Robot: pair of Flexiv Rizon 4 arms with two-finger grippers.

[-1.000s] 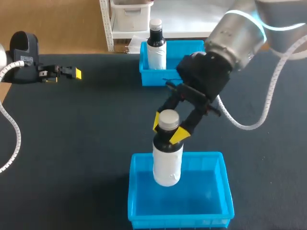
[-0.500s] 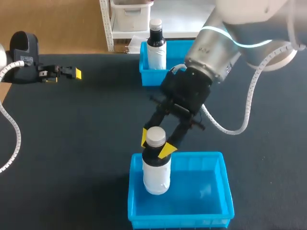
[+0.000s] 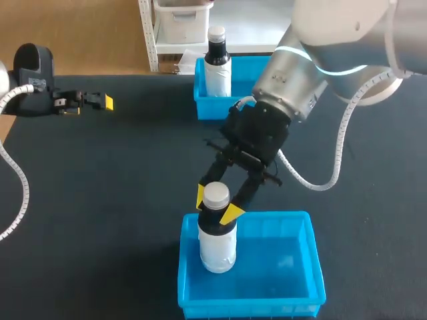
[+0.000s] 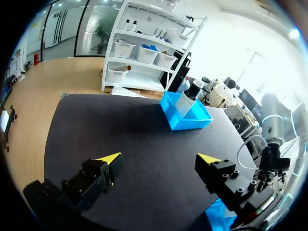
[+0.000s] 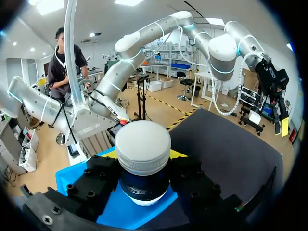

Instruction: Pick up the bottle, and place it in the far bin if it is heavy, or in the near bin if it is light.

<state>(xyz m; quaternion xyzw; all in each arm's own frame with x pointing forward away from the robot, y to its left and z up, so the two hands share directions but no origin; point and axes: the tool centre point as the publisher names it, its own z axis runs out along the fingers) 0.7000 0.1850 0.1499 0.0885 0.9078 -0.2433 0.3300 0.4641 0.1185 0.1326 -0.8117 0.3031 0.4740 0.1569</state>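
A white bottle (image 3: pixel 217 245) with a dark neck and grey-white cap stands upright in the left half of the near blue bin (image 3: pixel 313 257). My right gripper (image 3: pixel 215 205) comes down from the right and is shut on the bottle's neck, one yellow tip on either side. In the right wrist view the bottle's cap (image 5: pixel 143 147) fills the space between the right gripper's (image 5: pixel 144 160) fingers, with the near bin (image 5: pixel 72 174) below. My left gripper (image 3: pixel 105 102) hangs open and empty at the table's far left, with the left gripper (image 4: pixel 161 158) over bare mat.
The far blue bin (image 3: pixel 213 108) at the table's back edge holds another dark-necked bottle (image 3: pixel 217 61) in its left corner; the left wrist view shows this far bin (image 4: pixel 192 119) too. Dark mat lies between the two bins and all along the left.
My right arm carried the bottle left and down into the near bin over the last second. In the last half second it has hardly moved. The left arm has stayed still.
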